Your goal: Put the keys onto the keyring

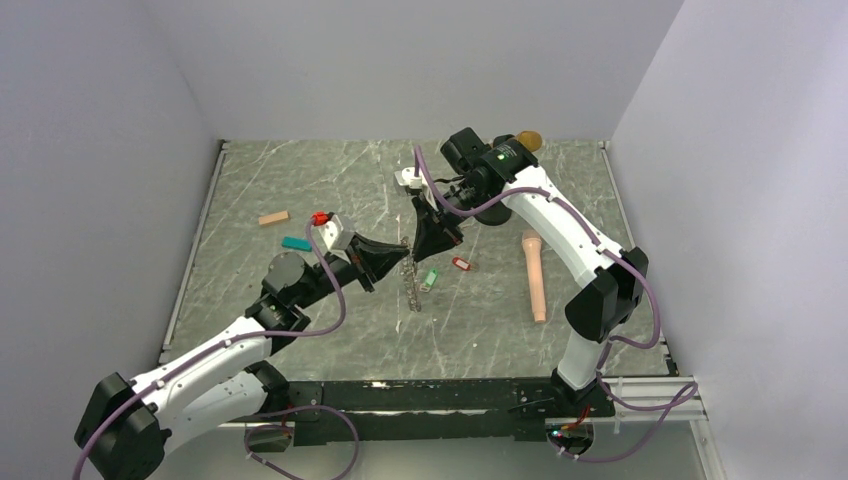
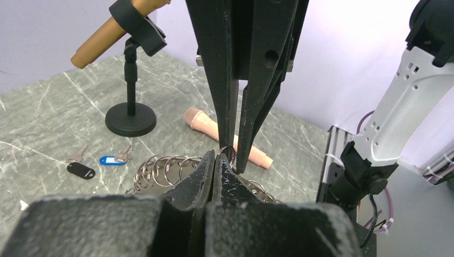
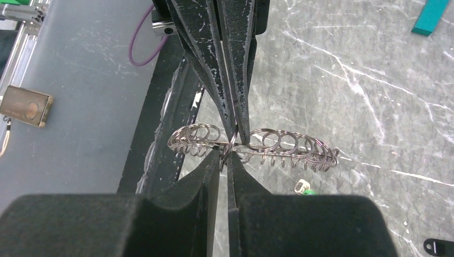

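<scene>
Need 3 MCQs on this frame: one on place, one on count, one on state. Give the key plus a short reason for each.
1. Where is the green-tag key? A on the table; B held aloft; C out of view.
2. How many mics show? A one; B two; C four.
3. What is the left gripper doing? A wide open; B shut on the keyring; C shut on nothing.

1 A: it lies flat on the table, right beside the hanging keyring.
2 B: a pink mic lies on the table and a gold mic sits in a stand.
3 B: it is closed tight on one ring of the keyring.
</scene>
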Controlling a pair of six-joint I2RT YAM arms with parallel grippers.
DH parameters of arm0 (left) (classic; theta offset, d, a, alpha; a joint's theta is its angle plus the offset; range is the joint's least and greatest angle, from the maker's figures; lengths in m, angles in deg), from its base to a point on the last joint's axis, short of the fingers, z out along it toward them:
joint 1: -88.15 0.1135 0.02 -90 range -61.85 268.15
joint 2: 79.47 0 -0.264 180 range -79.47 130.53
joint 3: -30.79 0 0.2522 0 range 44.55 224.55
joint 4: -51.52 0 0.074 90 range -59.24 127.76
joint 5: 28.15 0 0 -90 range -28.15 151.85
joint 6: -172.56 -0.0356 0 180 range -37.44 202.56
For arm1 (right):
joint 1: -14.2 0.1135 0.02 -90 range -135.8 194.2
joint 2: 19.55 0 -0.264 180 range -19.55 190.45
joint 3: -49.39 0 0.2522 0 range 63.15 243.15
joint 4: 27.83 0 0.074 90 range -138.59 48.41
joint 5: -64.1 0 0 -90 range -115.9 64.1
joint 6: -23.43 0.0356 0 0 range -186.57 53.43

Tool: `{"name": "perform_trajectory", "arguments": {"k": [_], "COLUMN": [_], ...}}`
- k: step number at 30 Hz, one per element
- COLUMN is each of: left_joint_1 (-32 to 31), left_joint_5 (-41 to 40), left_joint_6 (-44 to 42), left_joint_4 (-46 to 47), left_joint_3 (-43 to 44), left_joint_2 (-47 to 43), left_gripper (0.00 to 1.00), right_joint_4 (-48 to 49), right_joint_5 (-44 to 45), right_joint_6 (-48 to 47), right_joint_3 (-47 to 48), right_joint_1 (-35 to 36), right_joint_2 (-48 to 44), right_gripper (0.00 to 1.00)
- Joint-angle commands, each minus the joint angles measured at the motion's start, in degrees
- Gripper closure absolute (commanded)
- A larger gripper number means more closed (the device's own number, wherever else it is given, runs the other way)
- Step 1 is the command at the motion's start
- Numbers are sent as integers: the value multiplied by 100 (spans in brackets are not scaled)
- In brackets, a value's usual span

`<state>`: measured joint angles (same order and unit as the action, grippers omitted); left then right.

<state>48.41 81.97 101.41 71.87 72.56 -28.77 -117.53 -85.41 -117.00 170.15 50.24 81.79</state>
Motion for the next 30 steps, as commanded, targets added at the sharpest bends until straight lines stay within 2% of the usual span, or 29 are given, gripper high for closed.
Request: {"name": "perform_trajectory", "arguments": {"k": [1, 4, 6, 9, 11, 14, 17, 21, 28, 30], "left_joint_1": [169, 181, 179, 195, 193, 198, 201, 197, 220, 259], "left_joint_5": [-309, -217, -204, -198, -177, -142, -83, 35, 336, 476], "left_joint_6": [403, 410, 397, 387, 387, 401, 402, 301, -153, -235], "left_joint_4": [1144, 1199, 1166, 1148, 1142, 1159, 1160, 1005, 485, 379], "left_joint_3": [-94, -117, -136, -157, -152, -150, -147, -99, 21, 52], "left_joint_2": [-69, -6, 10, 18, 41, 70, 101, 101, -137, -204], "left_gripper": [100, 100, 100, 100, 100, 100, 100, 100, 100, 96], "right_joint_4": [-192, -201, -220, -201, -192, -183, -162, -125, 33, 14], "right_joint_5": [-377, -393, -408, -421, -429, -467, -461, -433, -307, -316], "right_joint_6": [-149, -180, -196, -196, -178, -162, -145, -96, 51, 39], "right_joint_3": [119, 137, 145, 131, 128, 135, 128, 114, 48, 64], "right_joint_1": [31, 34, 35, 33, 34, 35, 35, 35, 25, 26], "right_joint_2": [-244, -249, -240, -231, -213, -197, -186, -192, -198, -191], "right_gripper": [88, 96, 97, 95, 89, 88, 89, 100, 100, 100]}}
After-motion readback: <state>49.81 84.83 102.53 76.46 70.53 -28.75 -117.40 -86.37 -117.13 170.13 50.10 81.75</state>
